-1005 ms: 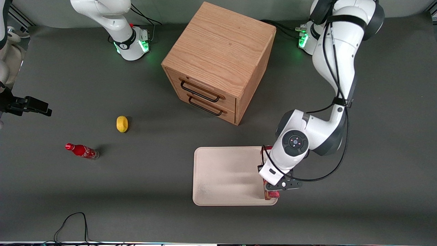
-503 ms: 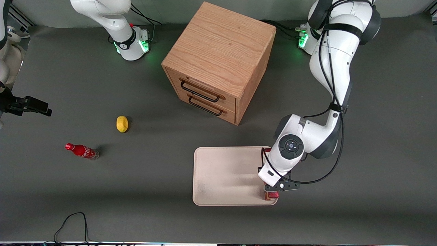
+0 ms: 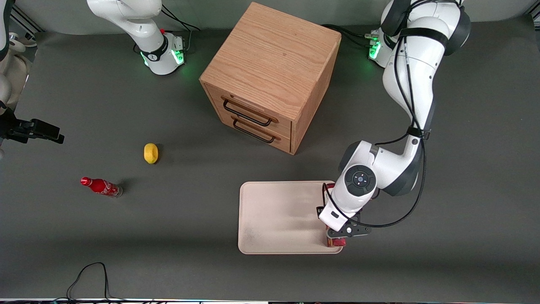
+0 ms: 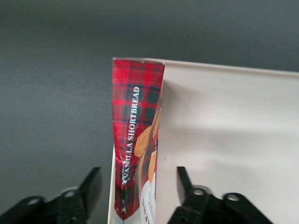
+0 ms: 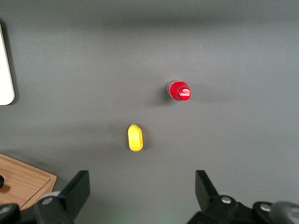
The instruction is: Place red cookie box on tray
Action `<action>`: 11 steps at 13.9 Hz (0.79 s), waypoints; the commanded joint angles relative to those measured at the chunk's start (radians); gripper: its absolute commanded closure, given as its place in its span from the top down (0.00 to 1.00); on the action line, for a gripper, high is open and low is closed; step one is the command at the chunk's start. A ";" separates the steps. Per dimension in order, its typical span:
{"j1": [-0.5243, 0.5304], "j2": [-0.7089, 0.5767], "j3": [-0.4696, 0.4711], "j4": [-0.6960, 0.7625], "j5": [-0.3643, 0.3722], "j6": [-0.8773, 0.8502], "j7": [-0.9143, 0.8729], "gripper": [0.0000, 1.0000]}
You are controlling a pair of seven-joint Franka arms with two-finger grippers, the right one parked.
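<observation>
- One red cookie box (image 4: 138,140) stands on its narrow edge along the tray's (image 3: 274,219) rim at the working arm's end, tartan side up and leaning slightly; whether its foot sits inside the rim or on it cannot be told.
- The gripper (image 4: 138,198) hangs right over the box with its fingers (image 4: 88,186) spread wide, one on each side and neither touching — the box is let go.
- The step in hand looks like the release: the box is at the tray, but perched at the very edge.
- The next move probably calls for a straight lift clear of the carton, since a sideways brush could tip it off the rim onto the table.
- Farther out, a wooden drawer cabinet (image 3: 270,76) stands farther from the front camera than the tray, well apart from it.
- A lemon (image 3: 150,153) and a red soda bottle (image 3: 101,186) lie toward the parked arm's end — nothing obstructs the arm.
</observation>
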 commanded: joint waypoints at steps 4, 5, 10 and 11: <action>0.004 -0.249 0.008 -0.001 0.001 -0.274 -0.034 1.00; 0.002 -0.295 0.006 -0.001 0.001 -0.329 -0.031 1.00; -0.001 -0.492 0.003 -0.001 -0.009 -0.551 -0.026 1.00; 0.004 -0.521 0.005 -0.003 -0.012 -0.587 -0.016 1.00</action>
